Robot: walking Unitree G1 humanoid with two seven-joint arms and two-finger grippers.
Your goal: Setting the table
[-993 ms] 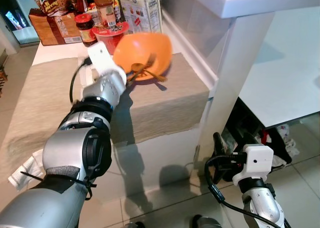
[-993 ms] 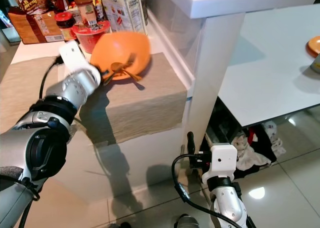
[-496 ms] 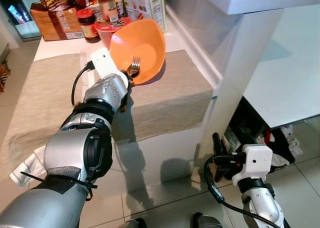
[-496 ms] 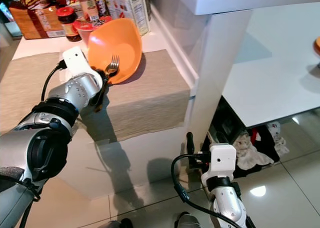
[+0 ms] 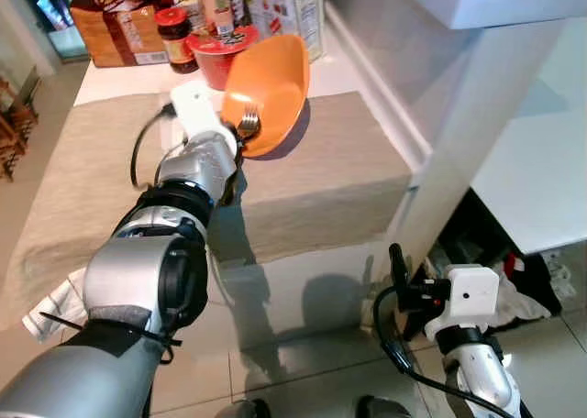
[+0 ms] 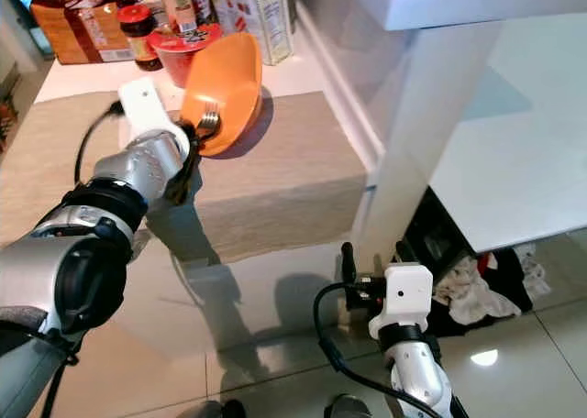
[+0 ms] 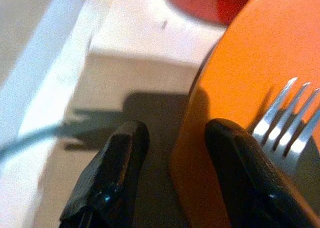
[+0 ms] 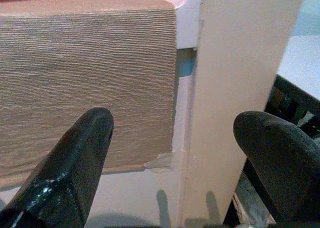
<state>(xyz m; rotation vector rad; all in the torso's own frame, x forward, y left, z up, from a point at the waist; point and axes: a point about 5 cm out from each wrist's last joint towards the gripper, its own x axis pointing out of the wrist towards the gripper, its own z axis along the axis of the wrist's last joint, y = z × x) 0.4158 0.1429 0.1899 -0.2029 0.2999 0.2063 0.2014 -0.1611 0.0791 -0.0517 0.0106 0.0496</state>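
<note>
My left gripper (image 5: pixel 237 143) is open astride the rim of an orange bowl (image 5: pixel 271 83), one finger inside and one outside. The bowl is tipped up on its side over the beige table runner (image 5: pixel 312 180), its opening turned toward my arm. A silver fork (image 5: pixel 248 122) lies inside the bowl against the inner finger, tines up. The left wrist view shows the bowl (image 7: pixel 250 63), the fork (image 7: pixel 292 118) and the black fingers (image 7: pixel 125 158) astride the rim. My right gripper (image 5: pixel 396 262) hangs open low beside the counter's white post (image 8: pixel 240 88).
Behind the bowl stand a red cup (image 5: pixel 215 47), a red-lidded jar (image 5: pixel 174 38), a brown box (image 5: pixel 115 33) and a milk carton (image 5: pixel 284 1). A lower white table (image 5: pixel 541 180) lies to the right, with crumpled clothes (image 5: pixel 532 280) under it. The floor is glossy tile.
The bowl has turned in my left gripper and now sits more edge-on. The camera shifted. My right arm stayed put.
</note>
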